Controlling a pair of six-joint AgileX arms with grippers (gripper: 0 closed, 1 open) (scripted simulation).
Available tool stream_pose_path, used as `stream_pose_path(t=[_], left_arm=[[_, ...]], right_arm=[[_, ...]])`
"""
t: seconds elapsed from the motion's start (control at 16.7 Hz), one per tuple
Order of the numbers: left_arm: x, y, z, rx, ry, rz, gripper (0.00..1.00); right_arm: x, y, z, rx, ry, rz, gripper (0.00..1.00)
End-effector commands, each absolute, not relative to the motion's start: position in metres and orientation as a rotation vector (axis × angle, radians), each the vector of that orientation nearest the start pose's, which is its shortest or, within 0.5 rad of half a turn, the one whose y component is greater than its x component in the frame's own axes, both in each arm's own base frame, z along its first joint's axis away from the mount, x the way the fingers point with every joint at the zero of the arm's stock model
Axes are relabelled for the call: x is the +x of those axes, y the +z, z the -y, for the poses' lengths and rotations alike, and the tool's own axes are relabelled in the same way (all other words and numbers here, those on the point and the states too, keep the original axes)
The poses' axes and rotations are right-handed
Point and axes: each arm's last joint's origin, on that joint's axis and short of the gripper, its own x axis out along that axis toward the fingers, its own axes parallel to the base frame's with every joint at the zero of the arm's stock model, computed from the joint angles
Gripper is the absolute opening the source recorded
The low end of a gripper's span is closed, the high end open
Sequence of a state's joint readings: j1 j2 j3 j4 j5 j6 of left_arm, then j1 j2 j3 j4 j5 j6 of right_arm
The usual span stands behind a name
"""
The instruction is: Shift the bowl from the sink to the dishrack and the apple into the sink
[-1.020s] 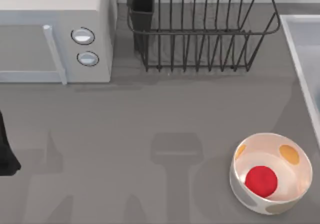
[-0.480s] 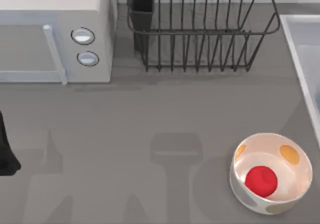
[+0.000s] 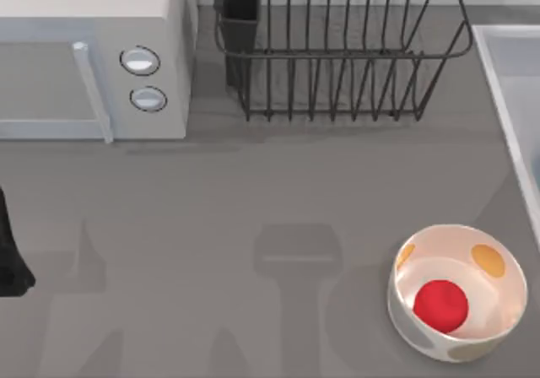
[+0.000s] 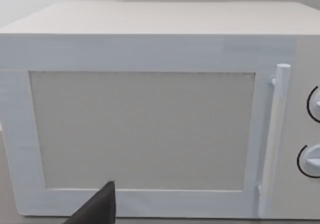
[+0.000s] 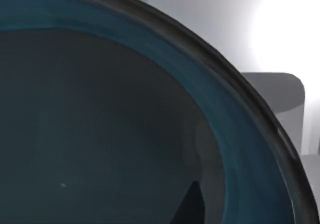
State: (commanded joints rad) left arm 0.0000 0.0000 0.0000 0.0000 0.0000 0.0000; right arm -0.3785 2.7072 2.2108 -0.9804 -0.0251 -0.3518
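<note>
Right wrist view sits close over the bowl (image 5: 100, 134), end effector state unclear; the apple (image 3: 440, 304) rests in the spotted bowl (image 3: 498, 327).

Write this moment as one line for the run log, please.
right gripper: at teal bowl, close above its inside | left arm: parked, table's left edge | apple: in spotted bowl | dishrack: no bowl

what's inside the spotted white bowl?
The apple sits inside the spotted white bowl, toward its left half in the top view. The bowl floor beneath the apple is covered.
</note>
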Motion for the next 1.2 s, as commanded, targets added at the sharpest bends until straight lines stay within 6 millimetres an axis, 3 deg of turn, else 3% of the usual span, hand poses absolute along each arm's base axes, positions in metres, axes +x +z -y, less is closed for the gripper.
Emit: stream_pose_path(t=[0.24, 0.9, 1.02, 1.2], left_arm=[[0.106, 0.16, 0.001, 0.0, 0.0, 0.0, 1.0], [0.106, 0.16, 0.001, 0.0, 0.0, 0.0, 1.0], [0.106, 0.16, 0.001, 0.0, 0.0, 0.0, 1.0], [0.106, 0.16, 0.001, 0.0, 0.0, 0.0, 1.0]], right_arm=[[0.485, 0.048, 0.185, 0.007, -0.008, -1.471, 0.02], [0.483, 0.055, 0.185, 0.006, -0.007, -1.468, 0.0], [0.474, 0.074, 0.193, 0.007, -0.007, -1.47, 0.0], [0.445, 0.126, 0.211, 0.007, -0.004, -1.475, 0.0]])
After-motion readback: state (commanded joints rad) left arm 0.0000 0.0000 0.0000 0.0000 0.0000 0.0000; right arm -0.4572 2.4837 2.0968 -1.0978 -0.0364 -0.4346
